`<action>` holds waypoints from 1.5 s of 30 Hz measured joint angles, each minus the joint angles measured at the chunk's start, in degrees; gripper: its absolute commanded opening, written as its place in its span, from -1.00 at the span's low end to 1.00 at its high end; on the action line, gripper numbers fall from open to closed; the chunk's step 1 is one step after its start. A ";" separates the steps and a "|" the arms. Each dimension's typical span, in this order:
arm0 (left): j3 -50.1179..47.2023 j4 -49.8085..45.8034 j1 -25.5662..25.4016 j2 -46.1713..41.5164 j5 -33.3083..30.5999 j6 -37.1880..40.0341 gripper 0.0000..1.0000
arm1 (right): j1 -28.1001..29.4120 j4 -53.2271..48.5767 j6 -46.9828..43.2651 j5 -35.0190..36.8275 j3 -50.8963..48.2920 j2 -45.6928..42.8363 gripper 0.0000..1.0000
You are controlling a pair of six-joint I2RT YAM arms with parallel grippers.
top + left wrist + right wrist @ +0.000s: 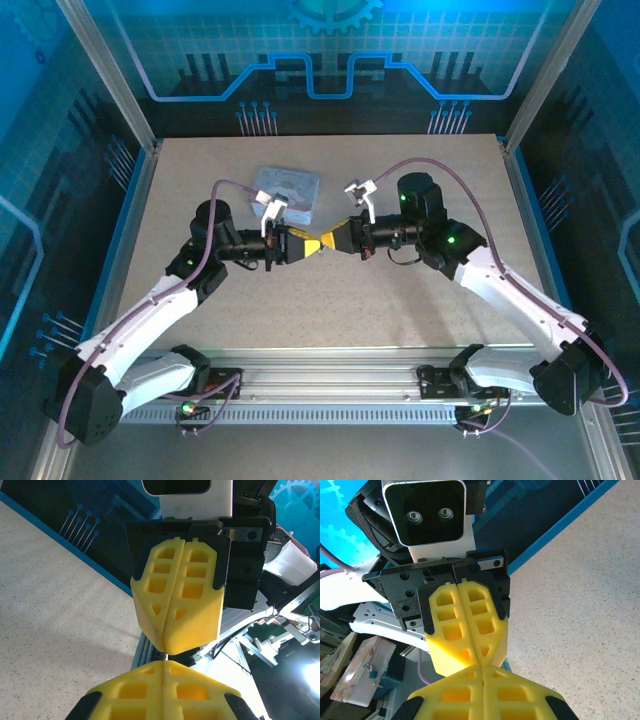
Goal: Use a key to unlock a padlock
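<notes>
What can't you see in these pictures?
Top view: anything between the left hand and right hand, tip to tip, is too small to tell.
Wrist views: shut yellow fingers cover that spot.
Top view: marks on the tin are too tiny to name.

A speckled beige worktop lies at the centre. At 12 o'clock stands a blue back wall printed with circuit lines and a gear. Dark blue side walls close 9 and 3 o'clock, behind slanting aluminium posts. A ribbed aluminium rail runs along 6 o'clock. The light is bright and even.
</notes>
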 measured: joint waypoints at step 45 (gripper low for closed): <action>-7.21 16.22 0.42 2.75 -1.55 -9.31 -0.30 | 0.09 0.09 -7.30 1.64 1.42 1.44 -1.00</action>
